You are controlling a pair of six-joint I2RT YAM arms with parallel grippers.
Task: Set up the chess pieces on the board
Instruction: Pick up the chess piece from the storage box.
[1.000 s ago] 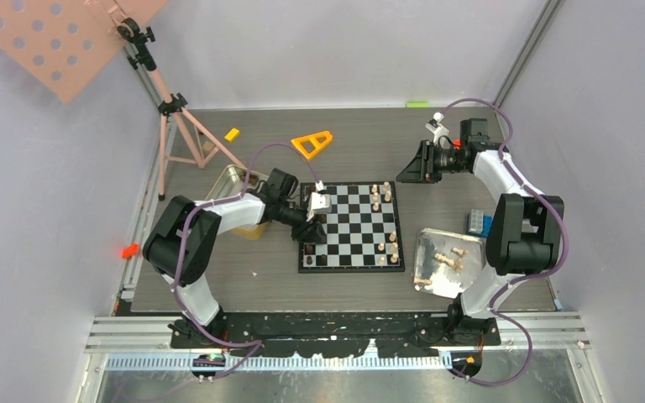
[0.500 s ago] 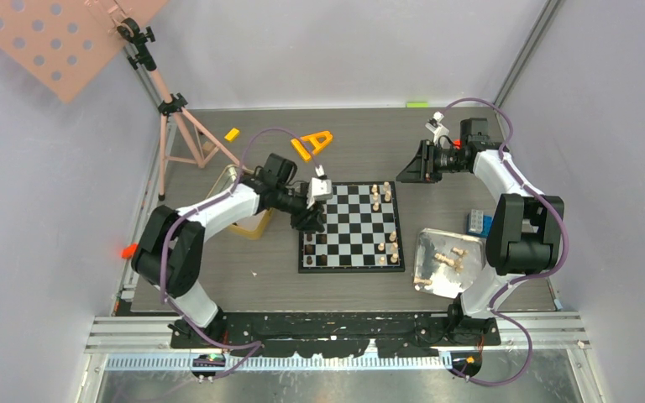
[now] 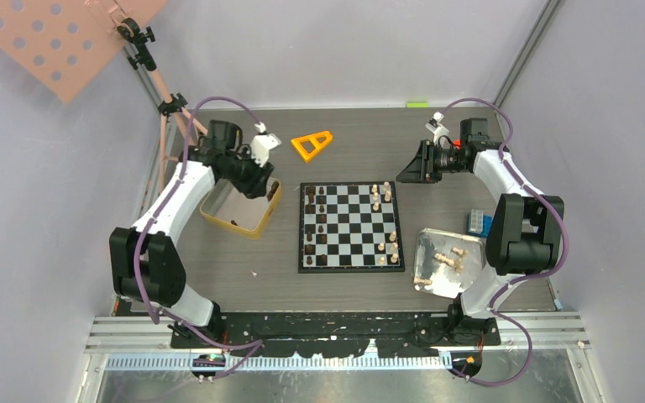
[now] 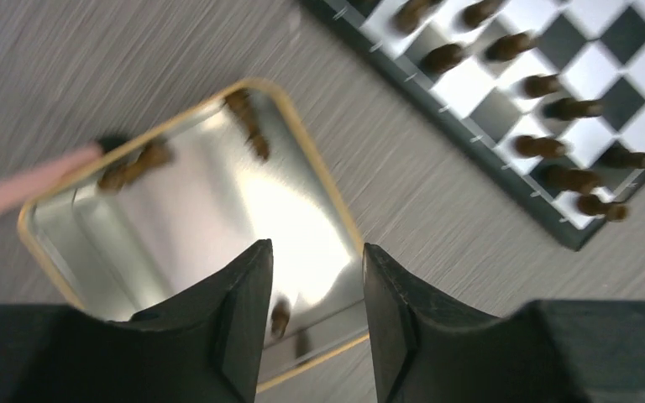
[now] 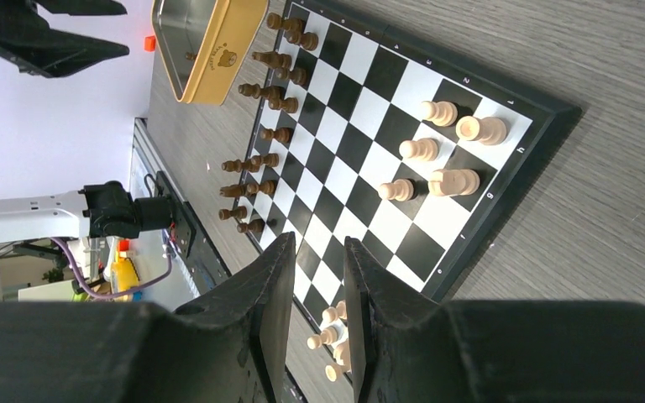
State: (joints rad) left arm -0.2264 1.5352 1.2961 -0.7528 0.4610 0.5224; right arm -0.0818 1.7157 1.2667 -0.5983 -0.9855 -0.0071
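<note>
The board (image 3: 351, 227) lies mid-table with dark chess pieces (image 3: 311, 225) along its left columns and pale chess pieces (image 3: 389, 243) on its right side. My left gripper (image 3: 259, 186) hangs over the gold tin (image 3: 233, 220), open and empty. In the left wrist view the left gripper (image 4: 315, 260) has dark pieces (image 4: 248, 126) in the tin (image 4: 336, 197) beneath it and the board (image 4: 504, 180) at the upper right. My right gripper (image 3: 403, 174) hovers off the board's back right corner. In its wrist view the right gripper (image 5: 317, 252) shows a narrow empty gap, looking down over the board (image 5: 361, 101).
A silver tray (image 3: 437, 285) holding several pale pieces sits right of the board, with a blue brick (image 3: 477, 222) behind it. An orange triangle (image 3: 312, 144) lies behind the board. A pink tripod (image 3: 168, 109) stands at the back left.
My left arm has swung from the board's left edge back and left to above the gold tin, and its jaws have opened wider. The right arm has not moved.
</note>
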